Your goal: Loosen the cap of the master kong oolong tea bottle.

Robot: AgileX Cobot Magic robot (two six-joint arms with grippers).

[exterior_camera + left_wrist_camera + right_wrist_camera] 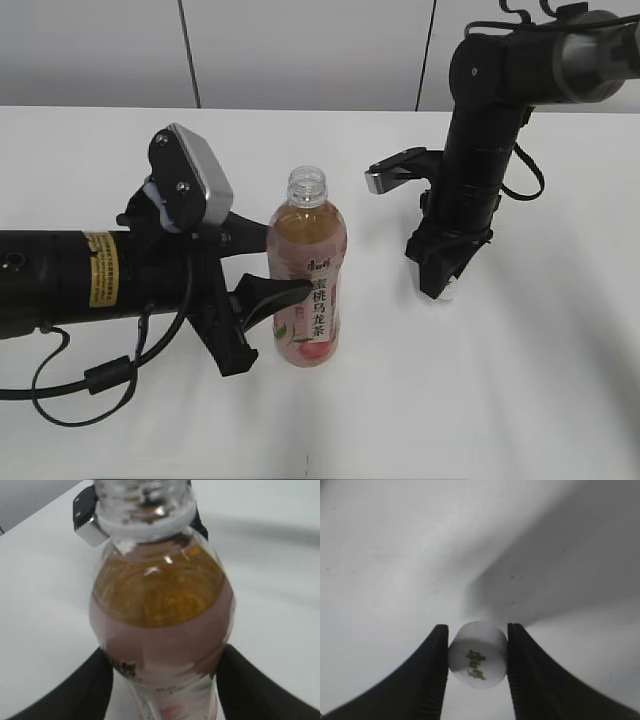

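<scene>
White table (520, 400), uncapped tea bottle (307, 280) upright mid, cap (477, 654) at right

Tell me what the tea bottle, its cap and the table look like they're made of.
The bottle looks like clear glossy plastic: amber tea shows through and highlights glint on its shoulder. The cap, held between the right gripper's fingers, looks like smooth matte white plastic with a small printed logo. The table is plain matte white, possibly laminate; hard to tell.

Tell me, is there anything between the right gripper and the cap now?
No, nothing visible does. The right gripper already has the cap between its two fingers, down at the table, away from the master kong oolong tea bottle, whose neck is open. The left gripper holds that bottle.
</scene>
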